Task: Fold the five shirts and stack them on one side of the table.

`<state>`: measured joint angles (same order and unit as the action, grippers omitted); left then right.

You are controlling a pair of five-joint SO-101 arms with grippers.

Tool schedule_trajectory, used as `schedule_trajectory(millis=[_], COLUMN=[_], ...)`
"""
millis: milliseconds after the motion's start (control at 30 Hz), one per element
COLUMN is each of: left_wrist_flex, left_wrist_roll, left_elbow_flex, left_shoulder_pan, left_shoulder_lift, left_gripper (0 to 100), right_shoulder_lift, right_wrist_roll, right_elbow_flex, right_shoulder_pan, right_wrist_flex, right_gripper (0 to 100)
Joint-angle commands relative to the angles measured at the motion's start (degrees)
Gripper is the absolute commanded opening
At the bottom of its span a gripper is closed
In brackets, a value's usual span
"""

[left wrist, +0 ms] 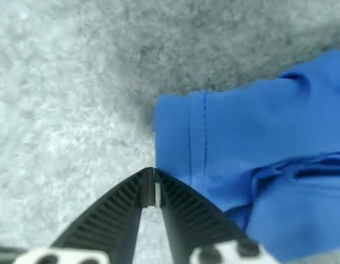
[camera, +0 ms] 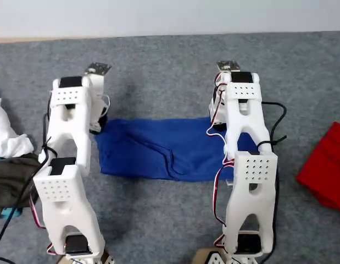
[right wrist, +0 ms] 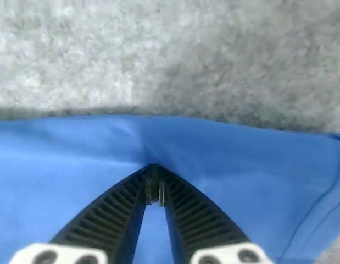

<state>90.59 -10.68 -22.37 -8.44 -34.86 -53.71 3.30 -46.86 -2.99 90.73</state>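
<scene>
A blue shirt lies spread crosswise on the grey carpet between the two arms. My left gripper is down at the shirt's left edge, its fingers shut with the hem at their tips. At the shirt's right end, my right gripper is shut on the cloth, which puckers at its tips. A red shirt lies at the right edge of the table. A heap of white, olive and teal shirts sits at the left edge.
Grey carpet covers the table, with bare room behind the blue shirt and in front of it between the arm bases. A pale wall strip runs along the far edge. Cables hang along both arms.
</scene>
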Motion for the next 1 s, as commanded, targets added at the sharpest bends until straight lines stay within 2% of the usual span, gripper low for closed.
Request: schedule_trajectory(millis=[0, 133, 300, 600, 767, 967], left_wrist_flex=[5.19, 6.24, 0.53, -2.81, -3.08, -4.31], left_wrist_roll=[0.09, 0.09, 0.09, 0.09, 0.00, -3.69], left_elbow_flex=[-9.71, -16.13, -14.20, -14.11, -13.85, -14.37], left_shoulder_pan=[-0.35, 0.09, 2.64, 4.92, 3.08, 2.02], left_shoulder_lift=[0.97, 0.18, -4.31, -9.76, -9.76, -11.60], left_gripper=[0, 0, 0, 0, 0, 0], right_shoulder_lift=[6.55, 8.40, 5.41, -0.75, -2.15, -2.33], right_wrist_roll=[0.44, 0.44, 0.44, 0.44, 0.44, 0.44], right_elbow_flex=[-5.01, -5.10, -5.01, -5.01, -5.01, -5.01], right_shoulder_pan=[-1.89, -4.62, -5.58, -3.21, -0.57, 1.89], right_wrist_flex=[2.24, 2.15, 0.22, -2.15, -2.24, -2.33], right_gripper=[0.9, 0.9, 0.9, 0.9, 0.9, 0.9])
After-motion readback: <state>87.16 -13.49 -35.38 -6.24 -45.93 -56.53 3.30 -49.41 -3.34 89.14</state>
